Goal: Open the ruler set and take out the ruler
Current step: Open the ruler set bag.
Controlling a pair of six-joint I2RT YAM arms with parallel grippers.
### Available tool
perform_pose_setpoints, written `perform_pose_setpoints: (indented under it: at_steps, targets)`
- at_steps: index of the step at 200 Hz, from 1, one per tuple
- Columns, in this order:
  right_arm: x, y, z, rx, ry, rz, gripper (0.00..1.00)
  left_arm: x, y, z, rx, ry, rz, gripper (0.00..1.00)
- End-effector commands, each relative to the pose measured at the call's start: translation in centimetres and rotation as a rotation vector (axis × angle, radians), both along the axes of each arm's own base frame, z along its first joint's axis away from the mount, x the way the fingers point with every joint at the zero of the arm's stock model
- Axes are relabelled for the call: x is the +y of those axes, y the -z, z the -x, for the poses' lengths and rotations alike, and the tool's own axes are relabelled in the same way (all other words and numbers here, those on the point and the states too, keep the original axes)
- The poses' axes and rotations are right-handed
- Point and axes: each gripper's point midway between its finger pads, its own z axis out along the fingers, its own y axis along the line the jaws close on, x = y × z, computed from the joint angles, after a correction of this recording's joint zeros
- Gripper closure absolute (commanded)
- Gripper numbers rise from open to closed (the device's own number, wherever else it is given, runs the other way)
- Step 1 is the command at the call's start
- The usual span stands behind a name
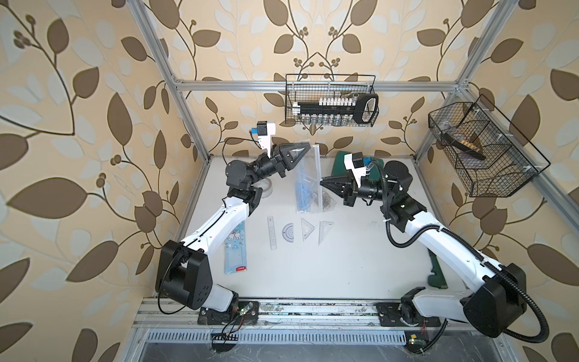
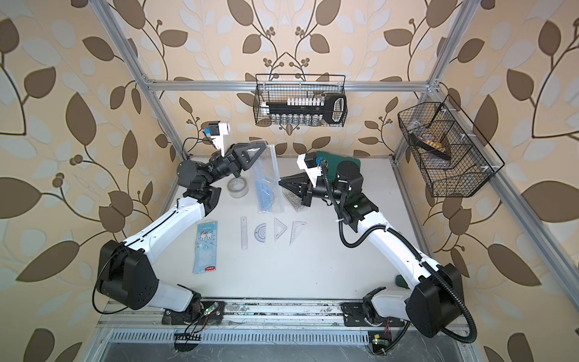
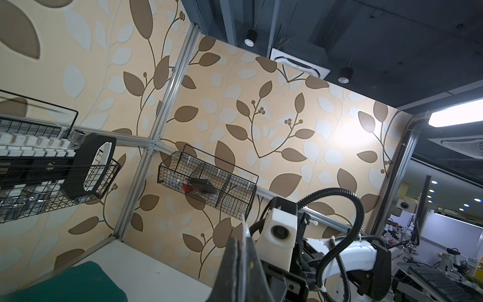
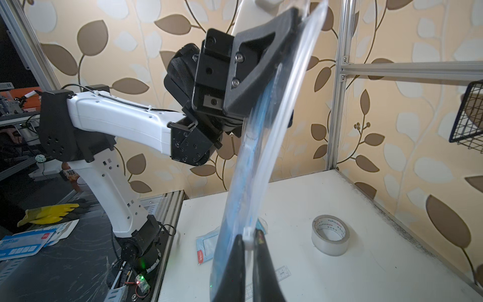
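At the left of the white table [image 1: 344, 266], beside the left arm, lies a flat blue packet [image 1: 236, 250] with a cartoon print. Farther back is a roll of clear tape [image 2: 237, 187]. Next comes a row of loose clear pieces lying flat and apart from each other: a straight ruler [image 1: 272, 233], a protractor [image 1: 287, 233] and two set squares [image 1: 306, 228]. Behind this row the left gripper [image 1: 308, 145] is raised near the back wall. Its jaws are pressed together on the upper part of the ruler set pouch [image 1: 307, 185], a clear zip bag with blue rulers [image 4: 257, 123] inside. The left wrist view shows only a thin clear edge between its fingers [image 3: 232, 258]. The pouch hangs tilted from that grip down toward the table; I cannot tell whether its lower end touches the surface. Just to its right, the right gripper [image 1: 322, 182] is closed in a pinch on a small white slider tab [image 4: 247, 239] at the pouch's edge, clear in the right wrist view. A small clear bag of grey pieces lies under that gripper. A green board [image 1: 341, 160] sits at the back. One wire basket [image 1: 332, 100] hangs on the back wall, and a second basket [image 1: 488, 150] hangs on the right wall.
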Motion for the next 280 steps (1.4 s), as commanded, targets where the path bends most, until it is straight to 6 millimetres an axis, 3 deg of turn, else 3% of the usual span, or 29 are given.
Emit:
perform_pose_setpoints:
  at_steps: [1,65,131,156,173,194,246,280]
  targets:
    - [-0.1,6.3,1.7,0.217,-0.077,0.106,0.95,6.9,-10.8,4.1,-0.327,-0.205,0.276,1.0]
    - [-0.4,7.0,1.9,0.229,-0.068,0.12,0.95,6.8,-12.1,4.8,-0.36,-0.198,0.259,1.0]
    - [-0.3,6.6,1.3,0.212,-0.045,0.12,0.93,6.8,-12.0,5.0,-0.33,-0.168,0.266,1.0]
    - [-0.3,5.5,0.3,0.177,-0.007,0.119,0.86,6.5,-10.9,4.5,-0.275,-0.119,0.269,1.0]
    - [-0.4,4.9,-0.6,0.155,0.028,0.121,0.72,6.2,-9.8,4.3,-0.232,-0.084,0.261,1.0]
    - [-0.5,4.2,-1.4,0.136,0.057,0.128,0.65,5.8,-8.3,3.9,-0.185,-0.071,0.238,1.0]
    - [-1.4,2.7,-1.4,0.09,0.104,0.122,0.6,5.2,-5.9,3.9,-0.137,-0.099,0.149,1.0]
    - [-1.7,1.4,-0.9,0.061,0.113,0.117,0.65,4.6,-4.3,3.7,-0.105,-0.092,0.097,1.0]
